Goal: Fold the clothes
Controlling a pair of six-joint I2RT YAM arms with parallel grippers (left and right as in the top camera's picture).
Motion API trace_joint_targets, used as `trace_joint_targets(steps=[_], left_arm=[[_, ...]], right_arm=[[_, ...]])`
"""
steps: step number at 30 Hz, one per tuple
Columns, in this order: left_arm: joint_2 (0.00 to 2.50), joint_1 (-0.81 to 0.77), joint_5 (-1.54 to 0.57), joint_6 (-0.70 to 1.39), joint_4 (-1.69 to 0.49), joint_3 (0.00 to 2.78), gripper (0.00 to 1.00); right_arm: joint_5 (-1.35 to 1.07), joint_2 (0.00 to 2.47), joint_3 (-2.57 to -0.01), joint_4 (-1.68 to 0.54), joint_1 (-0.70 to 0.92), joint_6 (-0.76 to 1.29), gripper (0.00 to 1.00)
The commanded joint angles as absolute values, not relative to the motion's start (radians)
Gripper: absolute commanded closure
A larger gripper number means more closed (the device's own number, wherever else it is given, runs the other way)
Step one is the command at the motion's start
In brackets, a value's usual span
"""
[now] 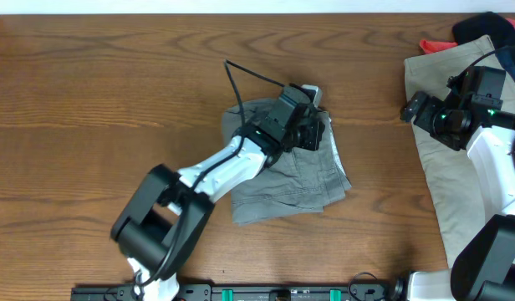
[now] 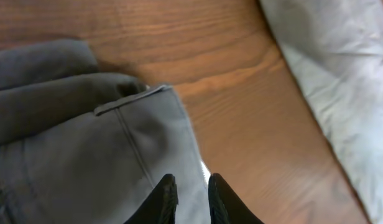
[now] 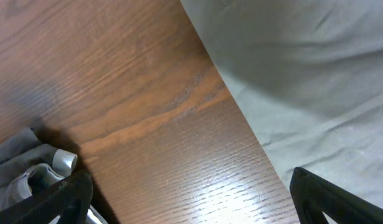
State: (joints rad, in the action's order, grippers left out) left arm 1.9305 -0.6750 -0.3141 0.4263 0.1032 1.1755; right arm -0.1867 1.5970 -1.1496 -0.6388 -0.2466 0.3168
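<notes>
Grey-green shorts (image 1: 299,180) sit mid-table (image 1: 99,92), roughly bundled into a square, layers not aligned, corners splayed at the lower right. Left hand (image 2: 191,180) is at the top right corner of the bundle; fingers are almost together with the fabric edge in view behind the narrow gap, but it hovers above the fabric and holds nothing. Material is light woven cotton, matte, limp. It will drape and drag rather than hold shape, and layers may slide apart under a one-point pull. The stitched hem (image 2: 132,99) is the stiffest part, so the best grab is at the hem or waistband corners, not mid-panel. Right hand (image 3: 190,183) is wide open and holds nothing, hanging over the left edge of the tan shorts (image 1: 446,184). Those are larger, spread flat at the right edge, with soft wrinkles. Red piece (image 1: 437,43) and navy piece (image 1: 483,27) are heaped at the far right corner.
</notes>
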Motion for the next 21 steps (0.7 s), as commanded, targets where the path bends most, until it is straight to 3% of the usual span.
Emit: trace_joint_targets(steps=[1,8,14,17,19,21], left_arm=[[1.998,-0.673,-0.301,0.429,0.130,1.176,0.80],[2.120,-0.672,-0.301,0.429,0.187,1.176,0.81],[2.082,-0.672,-0.349,0.436,0.188,1.177,0.81],[2.005,-0.672,-0.386,0.436,0.172,1.177,0.56],[1.937,-0.671,-0.385,0.436,0.136,1.177,0.50],[1.860,-0.668,-0.385,0.436,0.081,1.177,0.34]], right_arm=[[-0.187,1.599,-1.161,-0.640,-0.249,0.299,0.01],[-0.187,1.599,-1.161,-0.640,-0.248,0.299,0.01],[-0.187,1.599,-1.161,-0.640,-0.248,0.299,0.01],[-0.187,1.599,-1.161,-0.640,-0.248,0.299,0.01],[-0.187,1.599,-1.161,-0.640,-0.247,0.299,0.01],[-0.187,1.599,-1.161,-0.640,-0.248,0.299,0.01]])
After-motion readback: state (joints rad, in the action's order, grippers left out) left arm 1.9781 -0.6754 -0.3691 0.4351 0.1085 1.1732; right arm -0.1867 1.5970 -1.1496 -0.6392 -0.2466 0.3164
